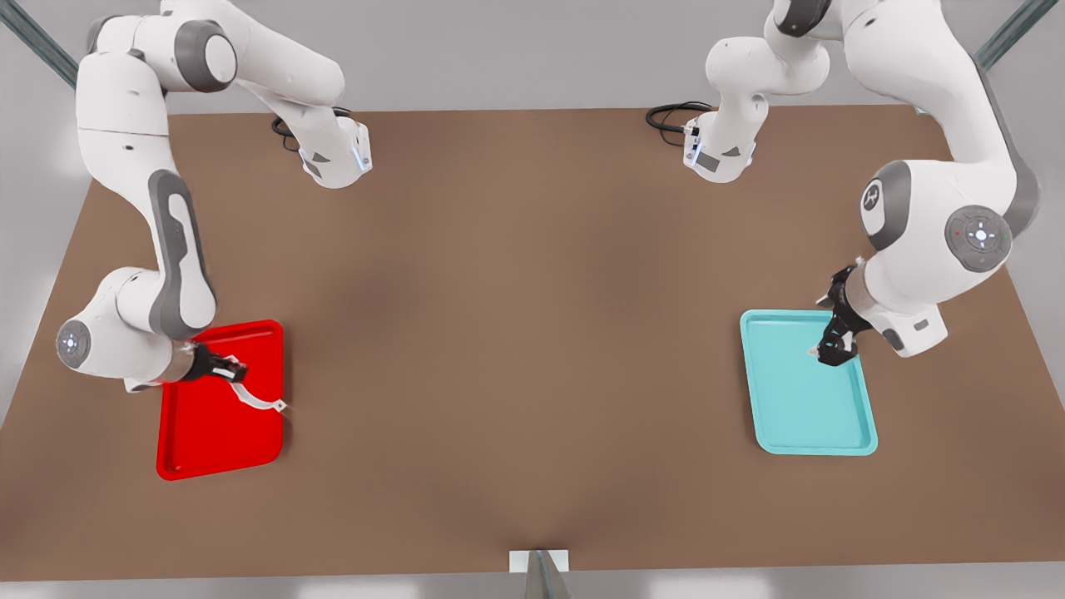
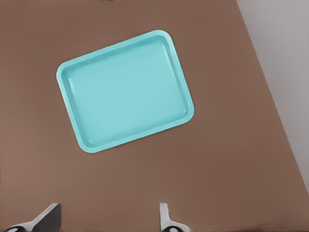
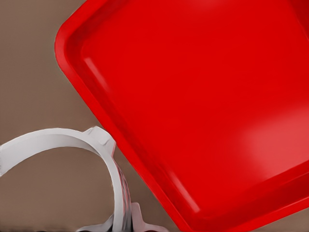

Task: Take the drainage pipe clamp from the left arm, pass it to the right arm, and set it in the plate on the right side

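The drainage pipe clamp, a thin white half-ring with small end tabs, hangs over the red plate near its inner rim, at the front view's left. My right gripper is shut on one end of it. In the right wrist view the clamp arcs beside the plate, partly over its rim and partly over bare table. My left gripper hovers above a teal tray at the front view's right. Its fingers stand wide apart with nothing between them.
The teal tray holds nothing. Black cables lie by both arm bases at the back of the brown table. A small metal bracket sits at the table's front edge. The table's side edge runs close to the teal tray.
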Available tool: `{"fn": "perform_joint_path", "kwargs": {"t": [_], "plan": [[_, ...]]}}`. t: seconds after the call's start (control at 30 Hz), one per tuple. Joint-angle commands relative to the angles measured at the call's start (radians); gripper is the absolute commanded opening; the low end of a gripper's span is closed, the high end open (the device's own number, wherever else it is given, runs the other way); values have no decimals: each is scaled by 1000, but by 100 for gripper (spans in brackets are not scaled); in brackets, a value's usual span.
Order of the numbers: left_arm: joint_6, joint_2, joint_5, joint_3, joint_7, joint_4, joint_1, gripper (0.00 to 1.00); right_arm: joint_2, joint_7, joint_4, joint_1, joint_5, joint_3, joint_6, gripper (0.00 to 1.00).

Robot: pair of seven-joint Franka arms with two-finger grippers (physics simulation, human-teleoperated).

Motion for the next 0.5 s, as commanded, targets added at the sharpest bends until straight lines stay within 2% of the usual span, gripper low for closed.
{"fn": "perform_joint_path", "kwargs": {"t": [0.0, 0.17, 0.2, 0.3, 0.37, 0.43, 0.47], "plan": [[20, 14, 21, 0, 1098, 9, -1, 100, 19, -665, 7, -35, 83, 0, -7, 21], [20, 43, 21, -3, 1168, 60, -7, 100, 85, -772, 56, -146, 80, -1, 13, 21], [19, 44, 19, -2, 1168, 60, -7, 100, 85, -769, 56, -143, 77, -3, 32, 100], [11, 48, 18, -2, 1167, 60, -13, 100, 83, -772, 62, -137, 69, -3, 35, 100], [8, 48, 18, -3, 1165, 60, -15, 100, 83, -768, 131, -126, 40, 2, 23, 100], [6, 48, 18, -2, 1165, 60, -27, 100, 57, -711, 346, -115, -12, 45, -177, 100], [6, 48, 18, -2, 1165, 60, -27, 100, 25, -636, 444, -75, -110, 72, -263, 100]]}}
